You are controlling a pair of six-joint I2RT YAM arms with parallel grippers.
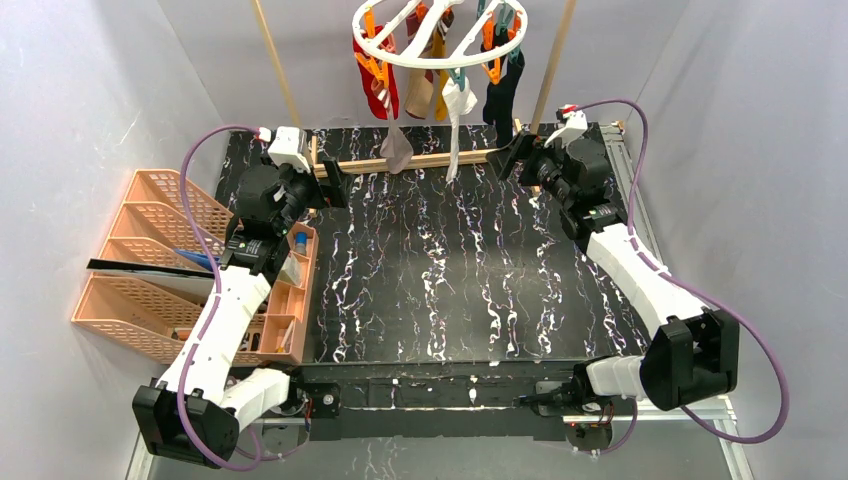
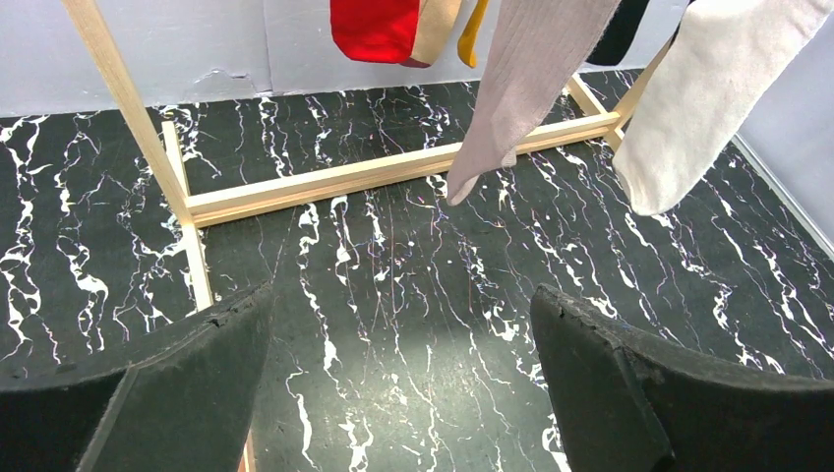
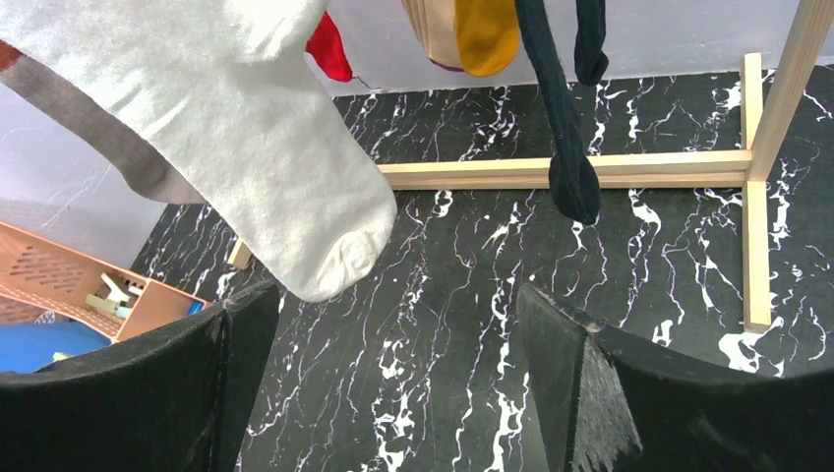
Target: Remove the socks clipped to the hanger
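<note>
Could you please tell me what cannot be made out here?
- Top view: the hanger is cut by the upper edge; sock count unsure.
- Wrist views: clips lie above the frame; only ends like the white sock show.
- Top view: the left arm covers part of the orange tray.

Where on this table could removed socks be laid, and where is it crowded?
The widest bare patch is the marbled tabletop between left arm and right arm, from the rack's base bar to the near edge. Crowded: under the hanger, where socks dangle, and the left side, filled by orange trays.
</note>
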